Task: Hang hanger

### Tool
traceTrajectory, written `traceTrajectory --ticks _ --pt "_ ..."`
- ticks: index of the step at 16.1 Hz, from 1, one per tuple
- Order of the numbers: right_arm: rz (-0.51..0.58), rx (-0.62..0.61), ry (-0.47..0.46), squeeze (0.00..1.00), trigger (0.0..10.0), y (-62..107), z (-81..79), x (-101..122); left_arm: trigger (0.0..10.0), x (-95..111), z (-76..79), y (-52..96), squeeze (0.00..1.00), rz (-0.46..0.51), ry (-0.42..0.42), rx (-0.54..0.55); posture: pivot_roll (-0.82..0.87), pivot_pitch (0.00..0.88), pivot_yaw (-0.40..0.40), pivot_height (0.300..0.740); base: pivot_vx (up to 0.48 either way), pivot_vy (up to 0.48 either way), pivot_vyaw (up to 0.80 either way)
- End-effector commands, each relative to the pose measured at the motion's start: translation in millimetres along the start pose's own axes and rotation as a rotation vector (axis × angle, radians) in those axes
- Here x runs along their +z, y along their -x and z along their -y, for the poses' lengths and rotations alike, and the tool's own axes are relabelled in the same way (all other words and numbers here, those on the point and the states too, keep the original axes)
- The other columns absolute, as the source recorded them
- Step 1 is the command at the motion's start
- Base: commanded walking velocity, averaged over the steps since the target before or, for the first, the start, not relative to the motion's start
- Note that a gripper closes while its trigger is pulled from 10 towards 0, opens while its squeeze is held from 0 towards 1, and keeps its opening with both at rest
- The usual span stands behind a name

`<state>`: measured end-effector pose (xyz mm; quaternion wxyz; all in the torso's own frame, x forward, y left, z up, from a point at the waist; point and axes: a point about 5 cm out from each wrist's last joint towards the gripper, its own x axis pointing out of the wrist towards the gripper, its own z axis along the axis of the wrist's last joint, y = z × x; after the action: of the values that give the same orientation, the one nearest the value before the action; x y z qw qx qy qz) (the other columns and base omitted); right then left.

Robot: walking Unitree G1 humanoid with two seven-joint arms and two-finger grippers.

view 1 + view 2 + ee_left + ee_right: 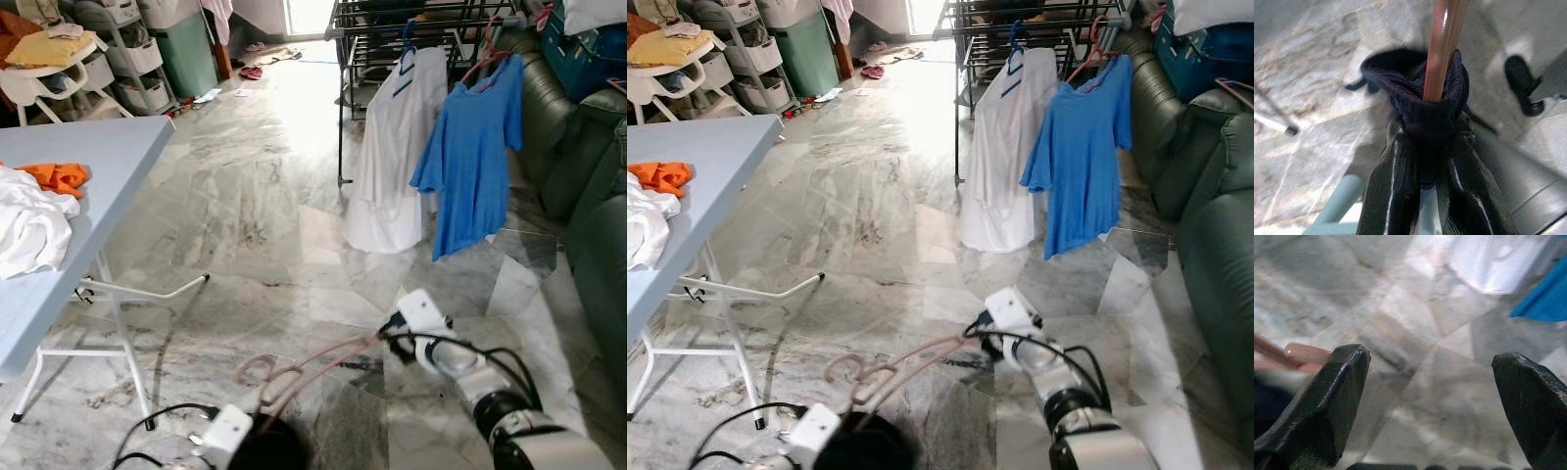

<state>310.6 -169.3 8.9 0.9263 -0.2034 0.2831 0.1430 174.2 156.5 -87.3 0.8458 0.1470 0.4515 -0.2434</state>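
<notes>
A pink hanger (315,363) is held low over the marble floor, its hook pointing to my left. A dark garment (1410,93) is bunched around its rod. My left gripper (1427,128) is shut on that cloth and the pink rod together. My right gripper (1432,367) is open, and one finger (1327,396) sits right beside the hanger's pink end (1305,352). In the eye views the right gripper (387,336) is at the hanger's right tip. Further ahead stands a black drying rack (392,29), with a white shirt (397,147) and a blue shirt (472,157) hanging on it.
A light blue folding table (93,186) stands on my left with white (29,225) and orange clothes (57,176) on it. A dark green sofa (588,176) runs along the right. Storage shelves (127,49) line the far left wall. Open marble floor (245,196) lies between me and the rack.
</notes>
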Motion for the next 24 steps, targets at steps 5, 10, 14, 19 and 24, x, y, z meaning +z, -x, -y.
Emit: traceTrajectory --ticks 5,10,14,19,24 --pt "-0.024 -0.109 -0.015 0.00 10.0 -0.8 6.7 1 10.0 37 -1.8 -3.6 0.00 0.158 -0.054 -0.034 -0.16 0.000 0.121 0.740 0.000 0.000 0.00" --pt "0.051 0.029 -0.113 0.00 10.0 -3.4 -8.8 12 10.0 48 -0.3 -5.0 0.00 0.211 -0.006 -0.021 -0.16 0.000 0.115 0.740 0.000 0.000 0.00" --pt "0.133 -0.017 -0.142 0.00 10.0 -1.7 4.7 22 10.0 66 -13.5 -2.9 0.00 0.291 0.064 0.038 -0.17 0.000 0.114 0.740 0.000 0.000 0.00" --pt "0.230 0.065 -0.142 0.00 10.0 -3.9 -8.9 41 10.0 83 -19.0 -3.1 0.00 0.333 0.103 0.077 -0.16 0.000 0.113 0.740 0.000 0.000 0.00" --pt "0.322 -0.084 0.220 0.00 10.0 -1.5 -0.7 60 10.0 78 -15.5 -4.3 0.00 0.311 0.088 0.077 -0.17 0.000 0.110 0.740 0.000 0.000 0.00"
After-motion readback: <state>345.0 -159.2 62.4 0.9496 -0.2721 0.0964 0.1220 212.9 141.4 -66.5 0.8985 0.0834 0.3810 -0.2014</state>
